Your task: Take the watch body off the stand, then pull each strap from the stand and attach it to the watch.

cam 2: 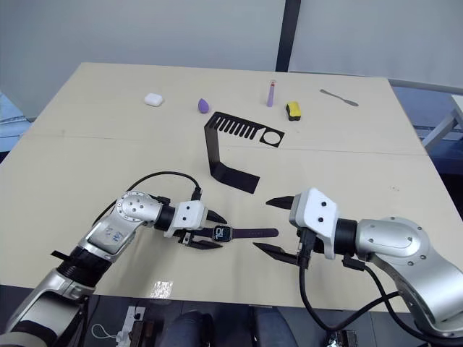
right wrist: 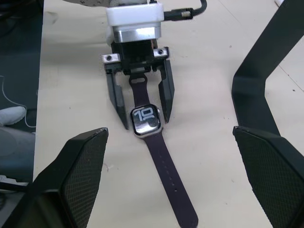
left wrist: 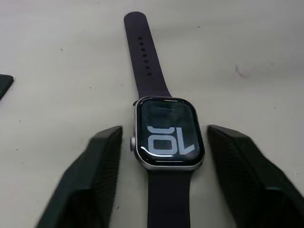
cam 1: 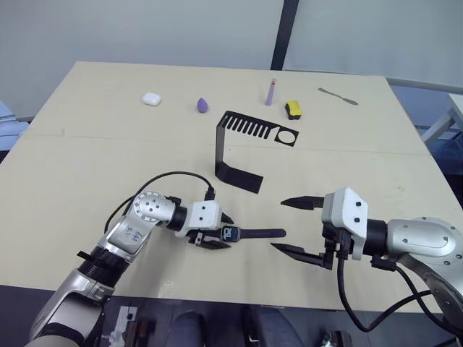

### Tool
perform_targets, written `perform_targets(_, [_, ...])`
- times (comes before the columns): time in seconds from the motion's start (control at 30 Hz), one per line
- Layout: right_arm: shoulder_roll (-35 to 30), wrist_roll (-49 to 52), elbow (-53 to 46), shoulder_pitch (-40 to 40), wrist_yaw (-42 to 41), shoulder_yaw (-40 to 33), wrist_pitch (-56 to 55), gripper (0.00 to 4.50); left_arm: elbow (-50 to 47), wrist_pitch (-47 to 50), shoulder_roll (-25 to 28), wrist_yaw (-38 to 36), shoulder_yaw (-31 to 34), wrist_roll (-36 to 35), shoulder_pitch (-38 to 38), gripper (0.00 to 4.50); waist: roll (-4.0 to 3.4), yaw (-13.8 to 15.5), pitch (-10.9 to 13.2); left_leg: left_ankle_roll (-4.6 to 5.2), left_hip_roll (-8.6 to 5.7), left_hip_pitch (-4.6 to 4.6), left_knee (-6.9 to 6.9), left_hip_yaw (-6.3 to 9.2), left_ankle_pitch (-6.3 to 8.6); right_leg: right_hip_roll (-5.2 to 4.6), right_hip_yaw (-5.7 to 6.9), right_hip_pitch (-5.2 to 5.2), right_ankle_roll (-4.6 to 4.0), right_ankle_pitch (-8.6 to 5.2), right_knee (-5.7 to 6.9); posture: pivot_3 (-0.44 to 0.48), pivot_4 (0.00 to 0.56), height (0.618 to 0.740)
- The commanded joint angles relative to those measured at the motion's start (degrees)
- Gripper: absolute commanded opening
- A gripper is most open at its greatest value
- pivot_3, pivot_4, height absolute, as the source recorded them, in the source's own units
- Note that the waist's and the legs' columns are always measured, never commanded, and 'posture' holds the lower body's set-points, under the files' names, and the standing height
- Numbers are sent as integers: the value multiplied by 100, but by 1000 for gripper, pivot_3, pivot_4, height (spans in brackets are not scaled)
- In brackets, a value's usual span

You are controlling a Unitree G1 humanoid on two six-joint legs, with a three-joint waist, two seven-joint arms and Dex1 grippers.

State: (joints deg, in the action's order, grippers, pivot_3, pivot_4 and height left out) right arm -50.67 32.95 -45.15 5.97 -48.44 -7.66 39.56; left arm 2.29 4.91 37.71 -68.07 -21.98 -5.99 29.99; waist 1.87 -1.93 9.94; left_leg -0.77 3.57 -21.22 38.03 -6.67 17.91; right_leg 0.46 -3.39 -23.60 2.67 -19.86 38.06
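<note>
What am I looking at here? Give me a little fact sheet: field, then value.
Watch body: flat on the table, both straps attached
Left hand: open, fingers either side of the watch body, not clamped on it
Right hand: open wide, beside the free strap tip
Stand: behind the watch, slots bare
Table: far edge holds a white case, purple egg shape, yellow-and-black block

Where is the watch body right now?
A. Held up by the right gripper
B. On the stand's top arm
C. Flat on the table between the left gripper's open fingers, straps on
C: the watch body lies on the table between the left gripper's spread fingers, straps attached.
</note>
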Motion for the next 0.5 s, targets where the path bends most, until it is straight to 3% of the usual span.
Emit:
perform_targets(0.03, [-231, 195, -2, -404, -314, -714, -125, 4500, -327, 158, 596, -558, 752, -630, -140, 4426, 0, -24, 0, -1, 1, -1, -2, -1, 0, 0, 0, -3, -3, -2, 3, 0, 150, 740])
perform_targets(0.17, [-588, 570, 355, -1072, -1088, -1819, -102, 4500, -617, 852, 1818, -1357, 1782, -1484, -643, 4426, 0, -40, 0, -2, 3, 6, -2, 1, -1, 0, 3, 2, -8, -4, 8, 0, 150, 740])
perform_targets(0.33, [-903, 774, 929, -1605, -1890, -2774, -157, 4500, -492, 1156, 3121, -1841, 2967, -1740, -1606, 4426, 0, -109, 0, 15, 2, 9, -9, 2, 9, -4, 6, 8, -9, -5, -3, 0, 150, 740])
perform_targets(0.4, [-964, 642, 1211, -1752, -2142, -2978, -331, 4500, -215, 1174, 3361, -1885, 3496, -1774, -1916, 4426, 0, -108, 0, 23, 2, 10, -9, 5, 13, -6, 9, 10, -9, -5, -7, 0, 150, 740])
perform_targets(0.5, [-1022, 521, 1611, -1859, -2458, -3093, -588, 4500, -197, 1297, 3337, -1792, 3750, -1890, -2062, 4426, 0, -101, 0, 27, 1, 8, -9, 8, 16, -7, 13, 10, -9, -5, -9, 0, 150, 740])
